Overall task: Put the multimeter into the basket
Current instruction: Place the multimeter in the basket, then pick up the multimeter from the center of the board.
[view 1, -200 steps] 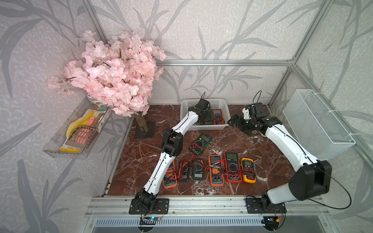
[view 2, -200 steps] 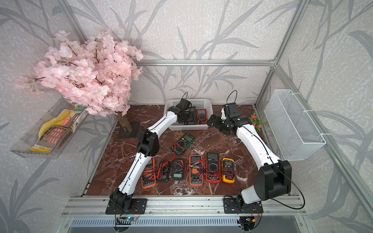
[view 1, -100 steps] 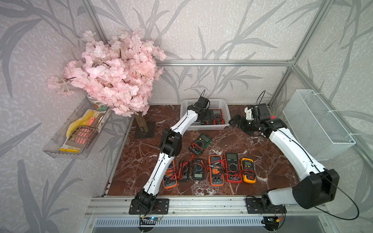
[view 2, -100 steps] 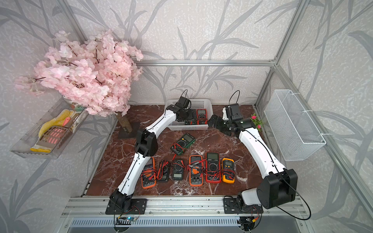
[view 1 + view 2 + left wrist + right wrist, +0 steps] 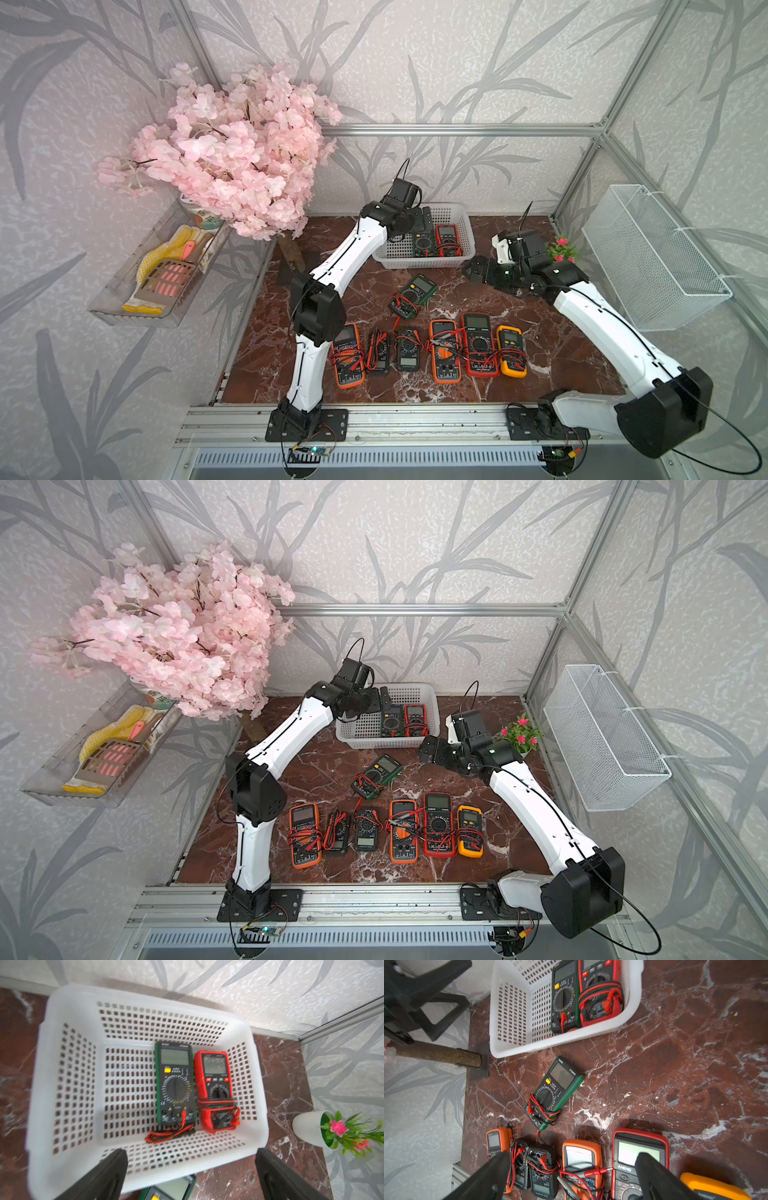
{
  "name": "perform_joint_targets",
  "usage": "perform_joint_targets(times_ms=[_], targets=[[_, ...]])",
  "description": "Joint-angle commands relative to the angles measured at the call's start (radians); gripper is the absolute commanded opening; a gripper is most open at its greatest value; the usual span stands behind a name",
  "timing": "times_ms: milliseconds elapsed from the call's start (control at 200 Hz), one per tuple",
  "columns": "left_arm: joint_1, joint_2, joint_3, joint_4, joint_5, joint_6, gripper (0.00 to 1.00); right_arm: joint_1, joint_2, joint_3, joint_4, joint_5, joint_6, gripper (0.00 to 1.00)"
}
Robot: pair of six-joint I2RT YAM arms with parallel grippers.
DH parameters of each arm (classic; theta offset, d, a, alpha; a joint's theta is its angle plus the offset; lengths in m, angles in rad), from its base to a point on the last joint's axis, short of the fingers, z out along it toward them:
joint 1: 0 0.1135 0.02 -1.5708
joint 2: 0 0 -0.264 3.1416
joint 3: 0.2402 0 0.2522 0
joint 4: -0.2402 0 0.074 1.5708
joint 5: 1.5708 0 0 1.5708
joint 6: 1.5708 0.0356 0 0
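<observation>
The white perforated basket (image 5: pixel 422 262) (image 5: pixel 386 742) (image 5: pixel 52 1084) (image 5: pixel 550 1045) stands at the back of the marble table. A green-black multimeter (image 5: pixel 424 243) (image 5: pixel 175 1084) and a red one (image 5: pixel 448 239) (image 5: pixel 216 1088) lie side by side in its right half. In front of it a green multimeter (image 5: pixel 413 295) (image 5: pixel 377 776) (image 5: pixel 554 1093) lies tilted on the table. My left gripper (image 5: pixel 422 222) (image 5: pixel 190 1153) hangs open and empty above the basket's front wall. To the basket's right, my right gripper (image 5: pixel 473 272) (image 5: pixel 573 1155) is open and empty.
Several multimeters (image 5: pixel 440 349) with red and black leads lie in a row near the front edge. A small potted plant (image 5: pixel 561 249) stands right of the right wrist. A wire-mesh basket (image 5: pixel 648 257) hangs on the right wall, a clear tray (image 5: pixel 158 274) on the left. The blossom tree (image 5: pixel 232 149) fills the back left corner.
My left gripper has risen and drawn back a little over the basket. The right arm's elbow has swung out to the right, and its gripper has come slightly forward. Both stay open.
</observation>
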Motion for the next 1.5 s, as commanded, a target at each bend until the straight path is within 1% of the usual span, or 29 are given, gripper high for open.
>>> perform_joint_targets(times_ms=[0, 220, 285, 385, 570, 715, 815, 905, 1050, 1215, 1320, 1495], targets=[[-0.008, -0.128, -0.139, -0.063, -0.103, 0.002, 1.00, 0.060, -0.033, -0.016, -0.012, 0.048, -0.031, 0.99], [-0.008, -0.383, -0.457, -0.106, -0.189, -0.047, 1.00, 0.195, -0.044, -0.023, -0.043, 0.136, -0.062, 0.99], [-0.007, -0.449, -0.536, -0.128, -0.222, -0.058, 1.00, 0.222, -0.047, -0.030, -0.045, 0.160, -0.067, 0.99], [-0.007, -0.536, -0.642, -0.158, -0.266, -0.088, 1.00, 0.239, -0.048, -0.045, -0.044, 0.158, -0.066, 0.99], [-0.007, -0.679, -0.837, -0.211, -0.282, -0.161, 1.00, 0.259, -0.046, -0.056, -0.047, 0.155, -0.066, 0.99], [-0.007, -0.796, -1.009, -0.200, -0.252, -0.223, 1.00, 0.266, -0.044, -0.067, -0.036, 0.138, -0.058, 0.99], [-0.007, -0.855, -1.096, -0.191, -0.243, -0.265, 1.00, 0.272, -0.038, -0.074, -0.034, 0.135, -0.052, 0.99], [-0.008, -0.880, -1.157, -0.166, -0.227, -0.291, 1.00, 0.276, -0.035, -0.079, -0.032, 0.136, -0.042, 0.99], [-0.008, -0.875, -1.218, -0.146, -0.210, -0.300, 1.00, 0.277, -0.025, -0.076, -0.034, 0.137, -0.037, 0.99], [-0.008, -0.871, -1.277, -0.118, -0.195, -0.288, 1.00, 0.277, -0.007, -0.055, -0.040, 0.140, -0.044, 0.99], [-0.008, -0.872, -1.316, -0.083, -0.164, -0.278, 1.00, 0.278, 0.004, -0.045, -0.042, 0.138, -0.045, 0.99], [-0.006, -0.852, -1.351, -0.052, -0.145, -0.253, 1.00, 0.277, 0.021, -0.034, -0.040, 0.137, -0.044, 0.99]])
